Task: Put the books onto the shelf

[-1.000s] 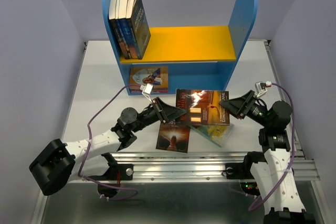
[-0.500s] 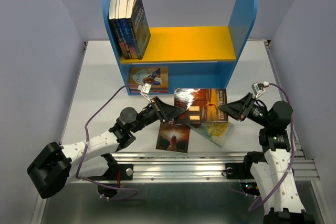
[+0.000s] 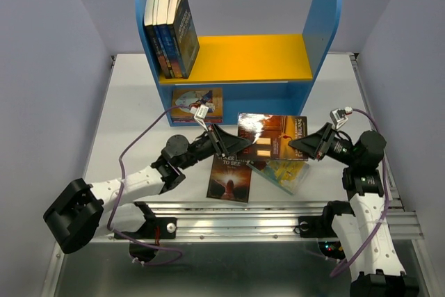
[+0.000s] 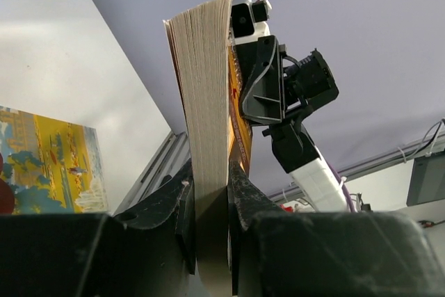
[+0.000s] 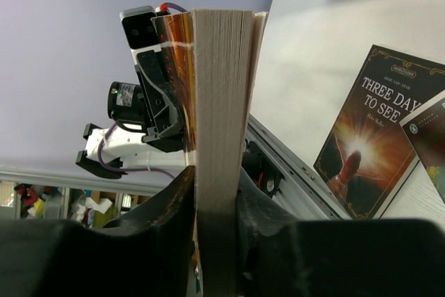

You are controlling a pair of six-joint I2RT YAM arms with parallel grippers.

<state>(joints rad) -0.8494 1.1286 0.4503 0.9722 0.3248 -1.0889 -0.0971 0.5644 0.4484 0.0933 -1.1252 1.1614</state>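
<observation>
Top external: orange book (image 3: 272,137) is being clamped at opposite edges by left hand (image 3: 240,145) and right hand (image 3: 294,145), probably for a handover.

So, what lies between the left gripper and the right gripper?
One red-brown book spans the gap: the left gripper clamps one edge, the right gripper the opposite edge. The top view shows it; both wrist views show the pinched pages.
</observation>
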